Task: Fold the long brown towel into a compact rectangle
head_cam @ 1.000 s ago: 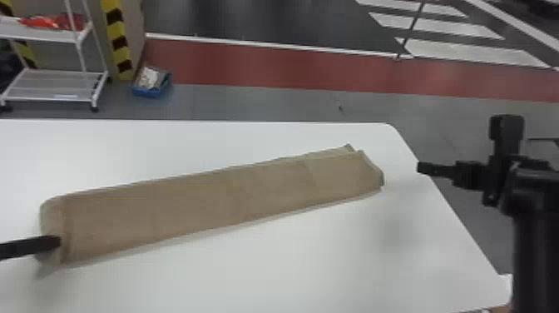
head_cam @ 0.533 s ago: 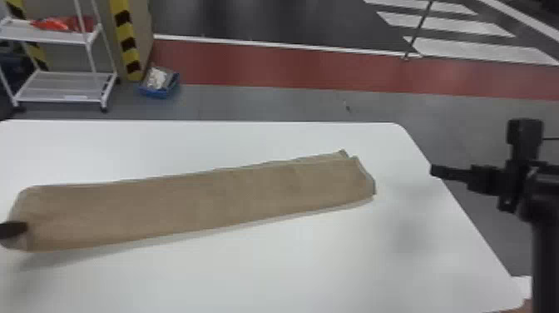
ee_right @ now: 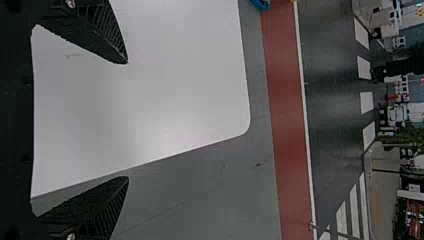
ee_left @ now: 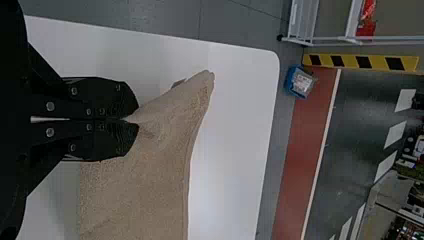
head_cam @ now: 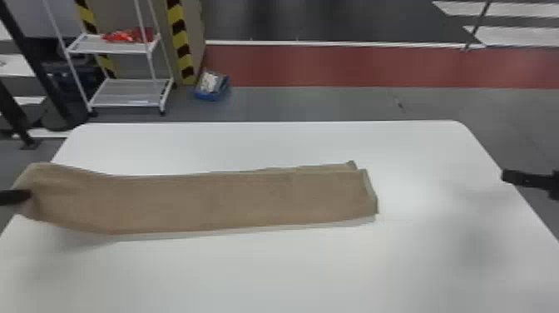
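Left end of brown towel (head_cam: 233, 199) raised off table (head_cam: 291, 270) since earlier frame, pinched in left end effector (head_cam: 28, 195), remaining length lying on tabletop to its right, right end effector (head_cam: 508, 177) spread, apart from towel.

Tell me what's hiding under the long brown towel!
The brown towel lies mostly on a white table, which shows along its long sides. The cloth covers what's right underneath, so I can't tell if anything hides there.

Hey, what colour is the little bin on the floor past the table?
Blue, clearest in the head view.
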`<state>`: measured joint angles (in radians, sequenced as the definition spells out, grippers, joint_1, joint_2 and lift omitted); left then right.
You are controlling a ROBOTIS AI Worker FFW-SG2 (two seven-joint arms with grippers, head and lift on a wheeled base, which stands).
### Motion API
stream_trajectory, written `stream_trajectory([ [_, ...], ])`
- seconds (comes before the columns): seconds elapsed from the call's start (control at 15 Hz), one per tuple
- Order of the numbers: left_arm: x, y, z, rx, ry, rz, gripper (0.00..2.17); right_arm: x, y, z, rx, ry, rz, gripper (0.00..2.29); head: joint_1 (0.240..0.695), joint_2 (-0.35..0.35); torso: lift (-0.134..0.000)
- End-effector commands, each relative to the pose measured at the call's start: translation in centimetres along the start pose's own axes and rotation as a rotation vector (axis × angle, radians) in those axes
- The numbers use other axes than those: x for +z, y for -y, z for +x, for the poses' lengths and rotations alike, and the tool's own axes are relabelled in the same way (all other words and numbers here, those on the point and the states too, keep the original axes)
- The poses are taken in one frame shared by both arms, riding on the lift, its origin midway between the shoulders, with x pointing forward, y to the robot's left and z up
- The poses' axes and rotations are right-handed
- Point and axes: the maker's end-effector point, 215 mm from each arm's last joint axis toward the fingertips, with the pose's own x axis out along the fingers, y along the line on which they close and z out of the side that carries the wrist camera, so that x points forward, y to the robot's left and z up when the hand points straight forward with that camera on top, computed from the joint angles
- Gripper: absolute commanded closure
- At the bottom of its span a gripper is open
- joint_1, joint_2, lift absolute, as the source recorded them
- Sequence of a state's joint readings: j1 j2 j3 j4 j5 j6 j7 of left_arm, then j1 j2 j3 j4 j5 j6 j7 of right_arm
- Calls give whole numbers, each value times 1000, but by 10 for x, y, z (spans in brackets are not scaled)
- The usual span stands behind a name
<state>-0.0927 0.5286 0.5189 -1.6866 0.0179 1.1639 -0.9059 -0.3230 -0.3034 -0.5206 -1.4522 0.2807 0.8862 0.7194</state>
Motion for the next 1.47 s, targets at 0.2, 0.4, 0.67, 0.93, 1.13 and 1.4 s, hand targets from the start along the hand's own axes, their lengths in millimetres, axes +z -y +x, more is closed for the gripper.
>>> stream_trajectory([
  [0.2,20,146,-5,-177,-3,-58,2138,-12,-2,-3,0,-22,13,43,695,-65,-123],
  [0.4,57,236,2,-263,57,65,2142,-18,0,-6,-4,-33,18,43,695,-148,-123],
  [0.67,67,313,25,-340,56,132,2142,-26,3,-11,-10,-50,24,43,695,-261,-123],
  [0.93,42,362,42,-393,9,160,2142,-24,4,-16,-9,-44,32,43,695,-334,-123],
  [1.13,-2,395,59,-407,-71,188,151,-25,7,-17,-12,-42,37,43,695,-350,-123],
  [1.4,-27,445,65,-457,-99,194,66,-15,-4,-17,0,-23,28,43,695,-350,-123],
])
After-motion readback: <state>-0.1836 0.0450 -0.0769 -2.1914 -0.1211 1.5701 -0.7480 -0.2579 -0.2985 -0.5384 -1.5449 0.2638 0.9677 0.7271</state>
